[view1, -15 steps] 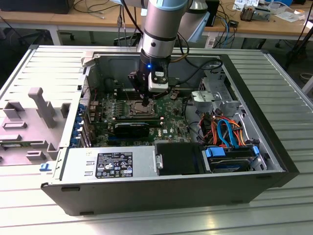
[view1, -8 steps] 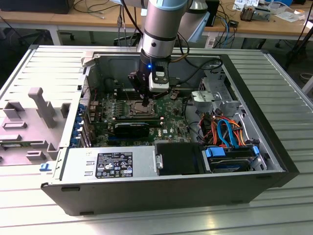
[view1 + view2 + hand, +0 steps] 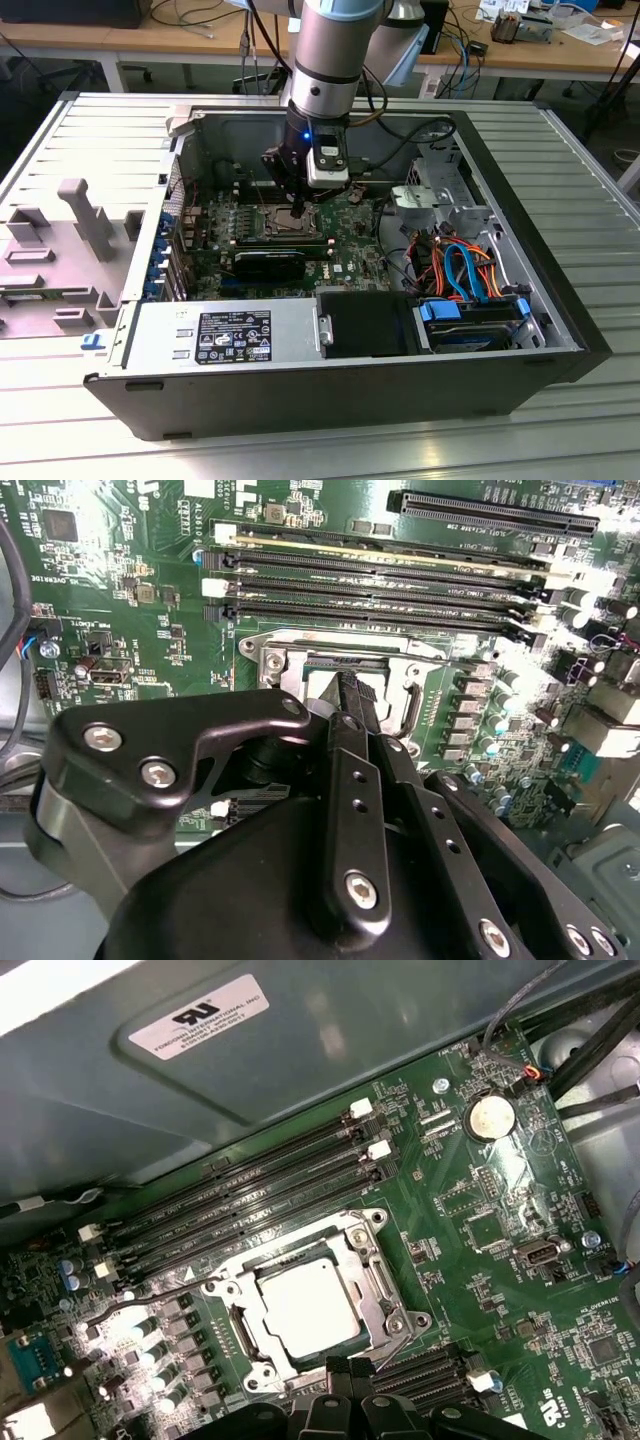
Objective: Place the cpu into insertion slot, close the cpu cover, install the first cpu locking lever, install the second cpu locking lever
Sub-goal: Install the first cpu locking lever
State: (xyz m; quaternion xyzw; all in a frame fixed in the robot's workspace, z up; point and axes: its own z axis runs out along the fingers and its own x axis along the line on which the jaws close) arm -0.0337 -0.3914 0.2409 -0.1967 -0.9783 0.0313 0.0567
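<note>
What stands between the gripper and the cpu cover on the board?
Nothing visible does. In the first wrist view the gripper is right at the edge of the cpu cover, which frames the cpu, and nothing lies between them.

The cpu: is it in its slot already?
Yes, in the first wrist view the cpu lies flat inside the insertion slot.

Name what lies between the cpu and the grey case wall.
In the first wrist view, parallel long black slots lie between the cpu and the case wall.

Silver arm [image 3: 325, 60], small blue light [image 3: 305, 136].
</note>
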